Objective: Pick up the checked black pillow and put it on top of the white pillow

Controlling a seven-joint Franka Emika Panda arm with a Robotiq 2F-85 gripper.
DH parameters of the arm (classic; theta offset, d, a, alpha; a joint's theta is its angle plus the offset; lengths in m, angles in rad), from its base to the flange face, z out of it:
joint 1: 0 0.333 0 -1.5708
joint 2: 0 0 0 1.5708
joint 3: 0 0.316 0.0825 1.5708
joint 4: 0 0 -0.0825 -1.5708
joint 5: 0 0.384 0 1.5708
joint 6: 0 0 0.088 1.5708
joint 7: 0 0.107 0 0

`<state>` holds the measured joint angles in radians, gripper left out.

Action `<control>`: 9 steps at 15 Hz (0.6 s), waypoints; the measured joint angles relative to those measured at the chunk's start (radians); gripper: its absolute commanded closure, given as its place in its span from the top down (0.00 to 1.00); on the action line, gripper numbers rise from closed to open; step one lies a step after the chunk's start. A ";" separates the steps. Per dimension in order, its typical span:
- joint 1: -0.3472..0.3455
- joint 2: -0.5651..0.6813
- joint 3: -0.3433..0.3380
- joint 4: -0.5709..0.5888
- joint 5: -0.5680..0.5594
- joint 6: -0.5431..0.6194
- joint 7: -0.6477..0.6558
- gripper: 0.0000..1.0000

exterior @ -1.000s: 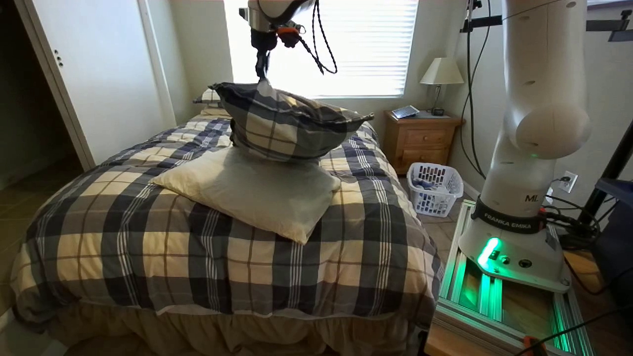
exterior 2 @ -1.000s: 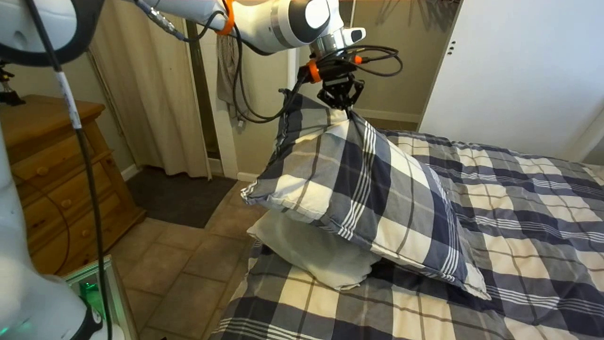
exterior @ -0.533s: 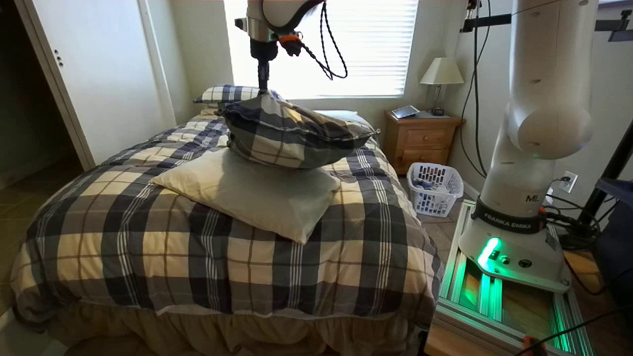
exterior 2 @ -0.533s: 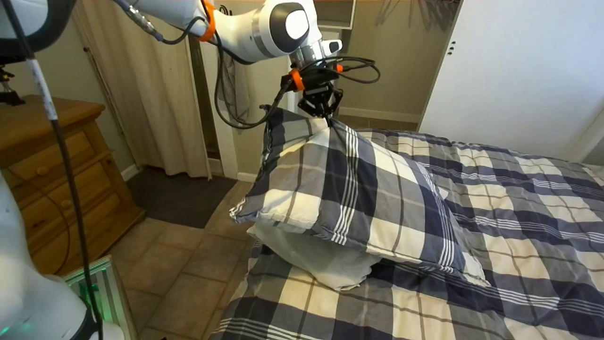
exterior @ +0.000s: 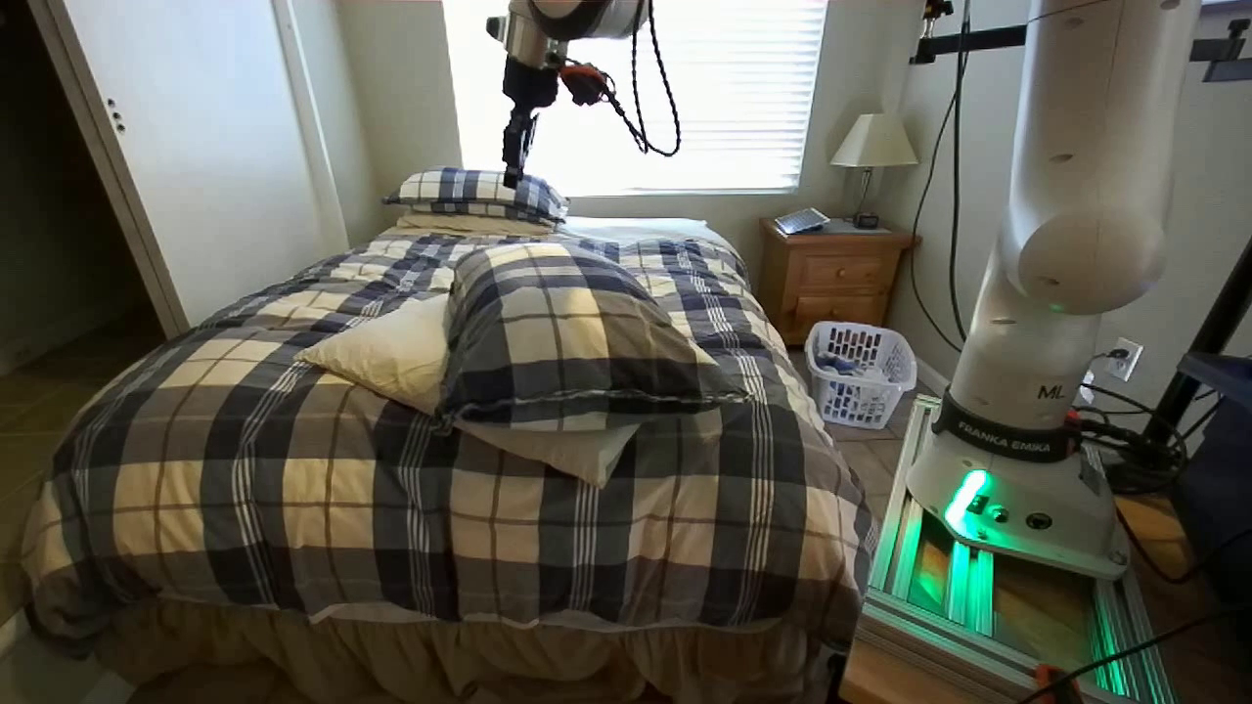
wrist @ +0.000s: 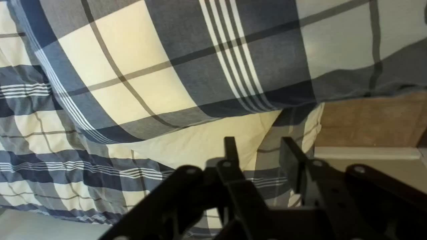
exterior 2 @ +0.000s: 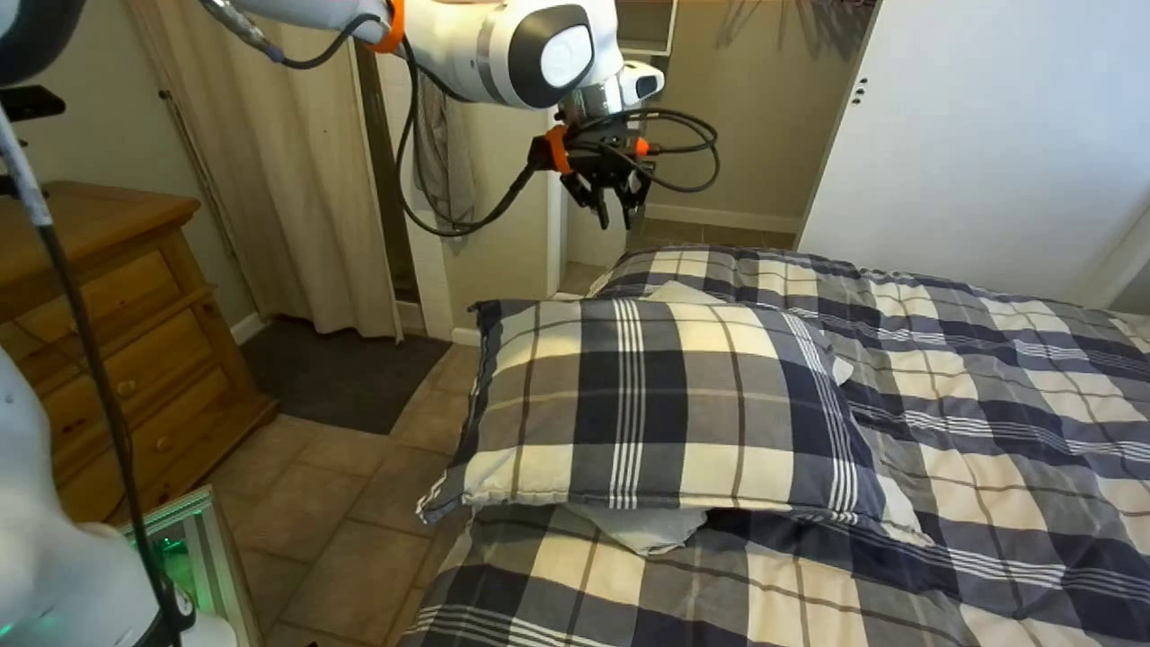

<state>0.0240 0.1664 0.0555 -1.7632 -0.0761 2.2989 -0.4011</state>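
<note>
The checked black pillow (exterior: 577,332) lies on top of the white pillow (exterior: 381,352) on the bed. It covers most of it; in an exterior view, cream parts show at the left and front. In an exterior view the checked pillow (exterior 2: 647,404) lies nearly flat, with a corner of the white pillow (exterior 2: 638,526) below it. In the wrist view the checked pillow (wrist: 186,63) fills the top and the white pillow (wrist: 200,140) shows under its edge. My gripper (wrist: 259,141) is open and empty. It hangs above the bed, apart from both pillows, in both exterior views (exterior: 513,181) (exterior 2: 615,223).
The plaid bedspread (exterior: 323,518) covers the bed. A flatter plaid pillow (exterior: 469,191) lies at the head. A nightstand (exterior: 836,274) with a lamp (exterior: 873,147) and a white basket (exterior: 859,391) stand beside the bed. A wooden dresser (exterior 2: 135,341) stands near the arm.
A second and half a second ago my gripper held the checked pillow by its raised edge. It has opened, and the pillow has dropped onto the white pillow, away from the gripper.
</note>
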 measured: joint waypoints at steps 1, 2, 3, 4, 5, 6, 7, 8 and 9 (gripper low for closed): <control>-0.008 -0.014 -0.001 0.000 0.050 0.000 0.002 0.79; -0.017 -0.027 -0.005 0.000 0.090 0.000 0.012 0.85; -0.027 -0.039 -0.012 0.000 0.117 -0.004 0.028 0.92; -0.039 -0.047 -0.021 -0.001 0.139 -0.006 0.047 0.98; -0.051 -0.051 -0.033 -0.001 0.156 -0.006 0.066 1.00; -0.064 -0.052 -0.046 -0.001 0.167 -0.006 0.089 1.00; -0.076 -0.051 -0.062 -0.003 0.172 -0.005 0.113 1.00; -0.089 -0.050 -0.077 -0.007 0.175 -0.005 0.140 1.00; -0.102 -0.047 -0.092 -0.013 0.177 -0.005 0.166 1.00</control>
<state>-0.0781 0.1197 -0.0367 -1.7760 0.1009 2.2939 -0.2354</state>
